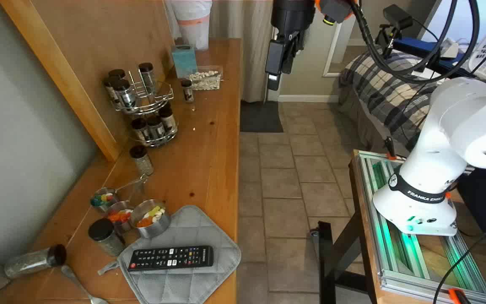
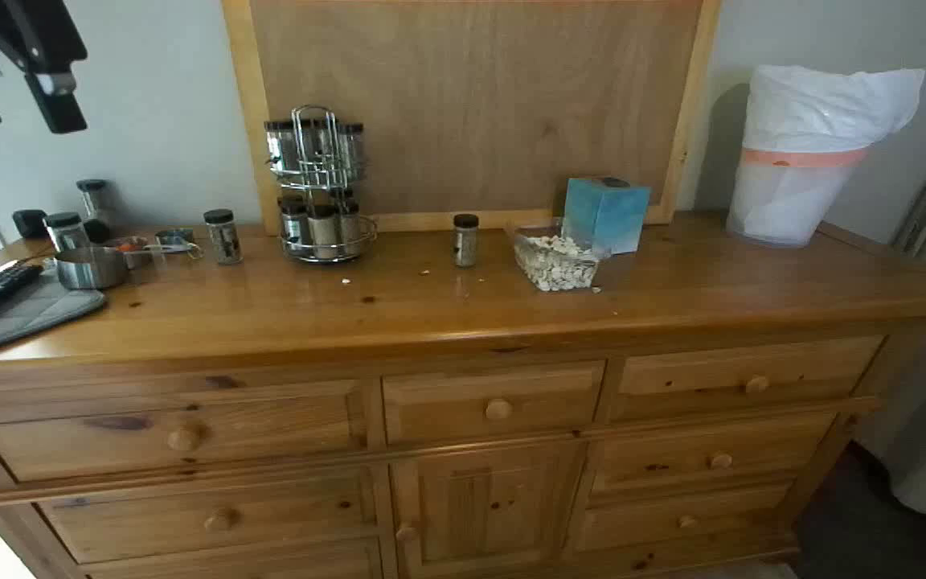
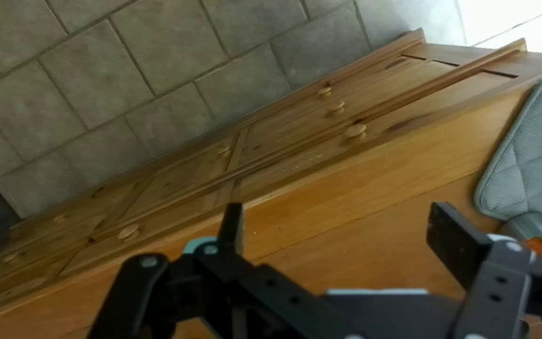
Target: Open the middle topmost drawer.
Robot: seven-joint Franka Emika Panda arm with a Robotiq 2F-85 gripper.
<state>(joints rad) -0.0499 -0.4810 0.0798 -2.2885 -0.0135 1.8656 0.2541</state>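
The middle topmost drawer [image 2: 435, 412] is shut in an exterior view, its flat wood front level with the fronts beside it. Its round wooden knob [image 2: 498, 409] sits at the centre. In the wrist view the same knob [image 3: 129, 231] shows left of the fingers, below the counter edge. The drawer's inside is hidden. My gripper [image 1: 279, 77] hangs fingers down, beyond the counter's front edge. It also shows at the upper left of an exterior view [image 2: 19, 112], well above the counter. In the wrist view the fingers [image 3: 339, 219] are wide apart with nothing between them.
On the wooden counter [image 1: 209, 160] stand a spice rack [image 2: 320, 189], loose jars, metal cups, a tub of white bits [image 2: 555, 261], a blue box [image 2: 609, 213] and a lined bin [image 2: 801, 193]. A remote [image 1: 170, 258] lies on a grey pad [image 1: 175, 287] near the edge.
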